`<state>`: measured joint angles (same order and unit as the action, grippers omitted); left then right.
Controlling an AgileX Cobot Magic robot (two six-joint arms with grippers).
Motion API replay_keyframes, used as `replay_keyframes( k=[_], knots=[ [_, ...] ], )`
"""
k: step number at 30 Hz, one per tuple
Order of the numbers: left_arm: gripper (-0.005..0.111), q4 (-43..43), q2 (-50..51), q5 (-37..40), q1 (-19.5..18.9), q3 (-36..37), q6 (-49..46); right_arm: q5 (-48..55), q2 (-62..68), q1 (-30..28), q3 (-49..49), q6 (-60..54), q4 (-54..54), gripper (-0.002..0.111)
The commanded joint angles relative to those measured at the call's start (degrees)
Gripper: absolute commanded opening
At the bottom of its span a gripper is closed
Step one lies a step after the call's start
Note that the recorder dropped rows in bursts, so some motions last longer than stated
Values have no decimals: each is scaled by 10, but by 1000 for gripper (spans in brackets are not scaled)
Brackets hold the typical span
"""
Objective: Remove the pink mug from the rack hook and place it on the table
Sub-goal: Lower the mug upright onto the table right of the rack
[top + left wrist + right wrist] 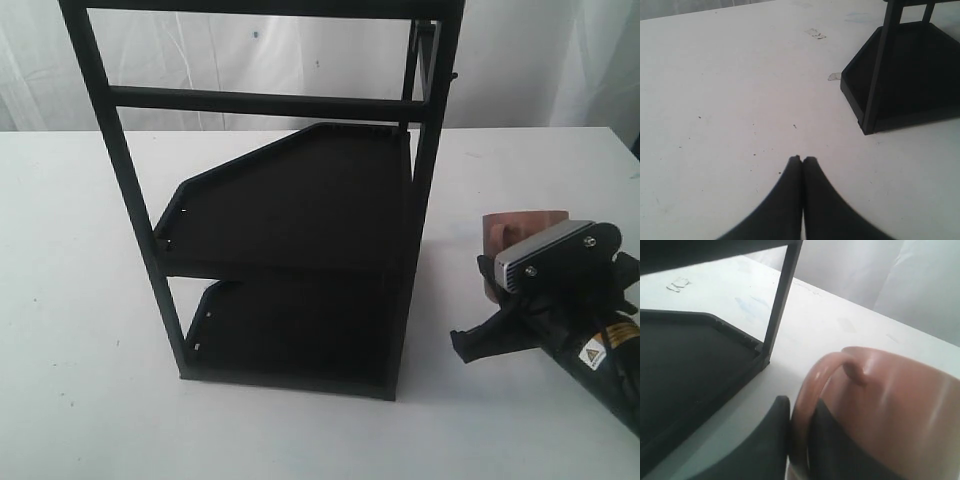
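Observation:
The pink mug is low over the white table, to the right of the black rack, and my right wrist camera hides most of it. My right gripper is shut on the mug's loop handle, one finger on each side of it; the mug's body fills the view beside them. Whether its base touches the table is hidden. The hook on the rack's upper right post is bare. My left gripper is shut on nothing above the table.
The rack's lower tray stands to one side of my left gripper. Its tray corner and a thin post are close to the mug. A white curtain hangs behind the table. Small tape scraps lie on the tabletop.

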<state>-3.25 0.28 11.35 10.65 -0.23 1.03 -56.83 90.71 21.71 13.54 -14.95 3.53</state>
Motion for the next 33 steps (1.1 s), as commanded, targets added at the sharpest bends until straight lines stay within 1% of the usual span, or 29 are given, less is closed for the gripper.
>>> replay_keyframes(
  k=[1,8,17,20,25,28,33],
  knots=[
    [0,-1,-3,2,-3,2,3,-74,36,0,-2,-20,-3,0],
    [0,-1,-3,2,-3,2,3,-100,89,0,31,-27,-3,0],
    [0,-1,-3,2,-3,2,3,-105,186,-1,127,-32,-3,0],
    [0,-1,-3,2,-3,2,3,-104,222,-1,148,-50,-3,0],
    [0,-1,-3,2,-3,2,3,-92,261,-1,154,-64,-3,0],
    [0,-1,-3,2,-3,2,3,-73,264,-1,146,-49,-13,0],
    [0,-1,-3,2,-3,2,3,-75,264,-1,126,-41,-22,0]
  ],
)
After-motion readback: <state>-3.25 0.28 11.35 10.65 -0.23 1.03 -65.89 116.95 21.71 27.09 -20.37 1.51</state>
